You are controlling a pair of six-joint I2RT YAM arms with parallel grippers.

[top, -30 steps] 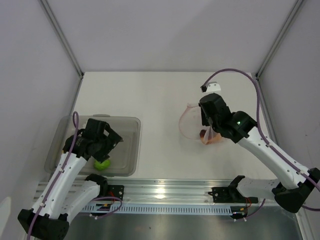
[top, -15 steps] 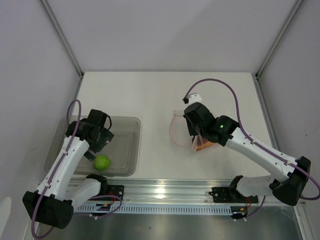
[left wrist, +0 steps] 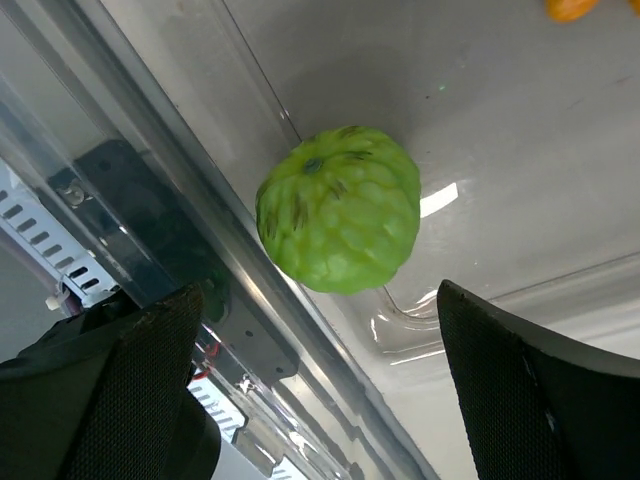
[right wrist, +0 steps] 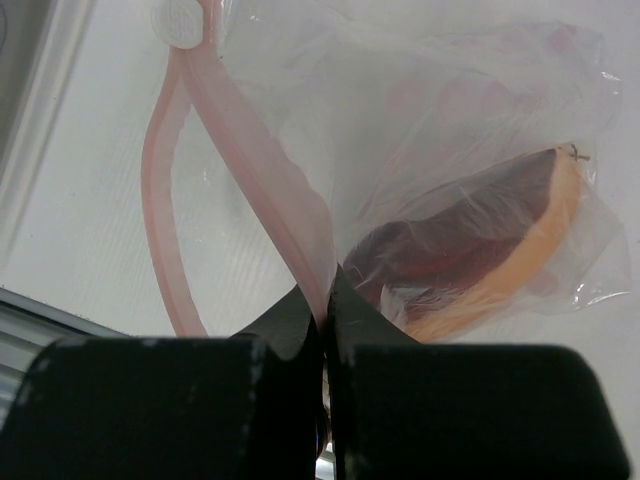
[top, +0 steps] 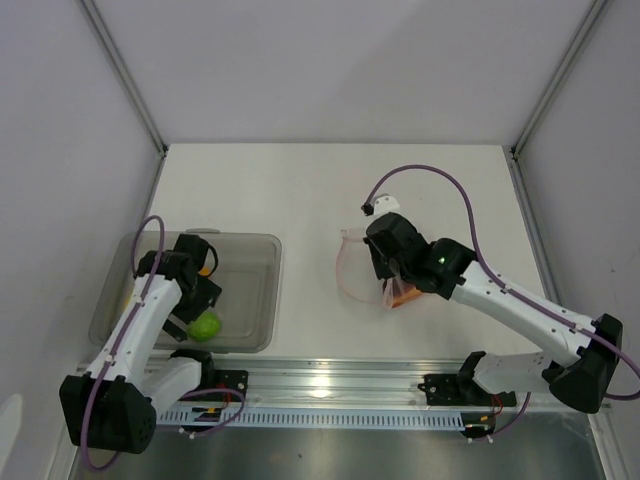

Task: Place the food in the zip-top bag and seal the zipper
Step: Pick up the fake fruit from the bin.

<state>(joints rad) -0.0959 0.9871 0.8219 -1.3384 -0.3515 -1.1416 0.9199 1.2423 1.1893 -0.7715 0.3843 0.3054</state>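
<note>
The lime-green fruit lies in the near part of the grey bin; it also shows in the top view. My left gripper is open just above it, fingers either side, not touching. A yellow-orange piece lies further back in the bin. My right gripper is shut on the pinkish zipper of the clear zip-top bag, holding its mouth open. The dark-red and orange slice is inside the bag. In the top view the bag hangs from the right gripper.
The aluminium rail runs along the table's near edge, just past the bin's wall. White enclosure walls stand on the left, right and back. The bin's near wall and rim are close to my left fingers.
My left gripper has swung down and towards the green fruit at the bin's near edge. My right gripper has carried the bag leftwards across the table.
</note>
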